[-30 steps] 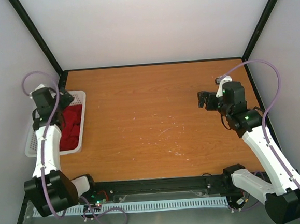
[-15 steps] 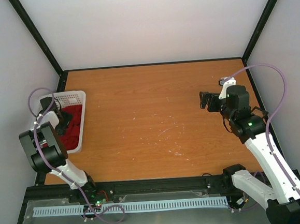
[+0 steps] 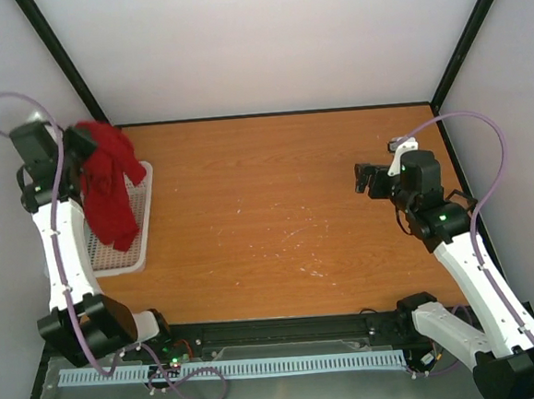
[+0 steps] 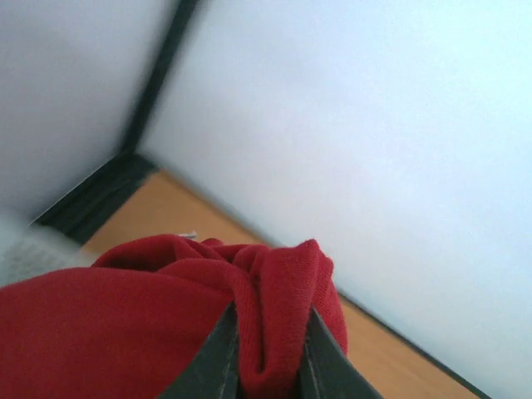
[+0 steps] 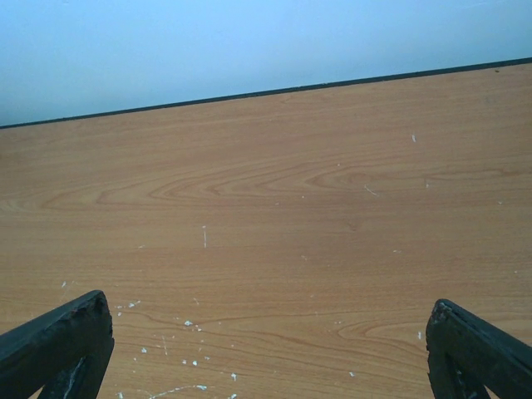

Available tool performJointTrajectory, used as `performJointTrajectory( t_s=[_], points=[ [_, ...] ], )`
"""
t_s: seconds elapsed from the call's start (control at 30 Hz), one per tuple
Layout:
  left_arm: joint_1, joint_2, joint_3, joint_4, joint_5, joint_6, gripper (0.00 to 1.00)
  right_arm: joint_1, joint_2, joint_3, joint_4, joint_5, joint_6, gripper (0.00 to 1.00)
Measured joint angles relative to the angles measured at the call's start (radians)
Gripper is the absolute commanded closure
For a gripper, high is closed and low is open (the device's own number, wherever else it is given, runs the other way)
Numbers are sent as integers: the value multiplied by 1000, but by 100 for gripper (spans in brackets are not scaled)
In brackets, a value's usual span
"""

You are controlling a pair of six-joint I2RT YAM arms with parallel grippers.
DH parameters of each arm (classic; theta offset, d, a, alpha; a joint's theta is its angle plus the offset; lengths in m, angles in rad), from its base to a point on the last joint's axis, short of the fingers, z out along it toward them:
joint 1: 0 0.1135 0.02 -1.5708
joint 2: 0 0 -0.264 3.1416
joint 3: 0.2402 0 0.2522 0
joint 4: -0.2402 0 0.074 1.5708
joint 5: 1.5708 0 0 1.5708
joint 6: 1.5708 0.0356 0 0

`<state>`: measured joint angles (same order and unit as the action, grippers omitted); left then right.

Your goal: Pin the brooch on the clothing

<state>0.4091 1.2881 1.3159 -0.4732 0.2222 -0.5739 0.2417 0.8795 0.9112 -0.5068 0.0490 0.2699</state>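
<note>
The red clothing hangs bunched in the air above the white mesh basket at the table's left edge. My left gripper is raised high and shut on a fold of it; in the left wrist view the red clothing is pinched between the two dark fingers. At the right side of the table my right gripper hovers open, its fingertips wide apart over bare wood with nothing between them. The brooch is out of view.
The basket stands against the left black frame post. White walls close in the table at the back and both sides. White specks dot the orange wooden tabletop near the middle.
My left gripper closed on the clothing inside the basket and lifted it up and back, pulling it out of the basket. The right arm barely moved.
</note>
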Motion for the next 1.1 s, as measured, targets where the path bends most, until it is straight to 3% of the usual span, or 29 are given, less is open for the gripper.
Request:
performJointTrajectory(
  t_s=[0.27, 0.43, 0.47, 0.57, 0.6, 0.67, 0.8, 0.87, 1.1],
  points=[
    [-323, 24, 437, 32, 280, 118, 99, 0, 42, 34, -10, -4, 0, 0],
    [-510, 32, 492, 102, 402, 156, 98, 0, 44, 46, -13, -4, 7, 0],
    [-540, 26, 460, 122, 420, 164, 95, 0, 44, 46, -13, -4, 8, 0],
    [-612, -5, 266, 171, 446, 178, 70, 0, 44, 46, -19, -4, 12, 0],
    [-626, -10, 206, 173, 450, 185, 59, 0, 44, 46, -22, -4, 14, 0],
    [-678, -16, -13, 206, 436, 181, 27, 0, 43, 46, -29, -4, 19, 0],
    [-774, -6, -396, 166, 387, 166, 16, 0, 43, 38, -29, -15, 25, 0],
    [-792, -10, -489, 111, 356, 149, 3, 0, 47, 26, -28, -44, 26, 0],
    [-791, -64, -449, 121, 234, 115, 0, -1, 171, -17, -18, -242, 24, 0]
  ],
)
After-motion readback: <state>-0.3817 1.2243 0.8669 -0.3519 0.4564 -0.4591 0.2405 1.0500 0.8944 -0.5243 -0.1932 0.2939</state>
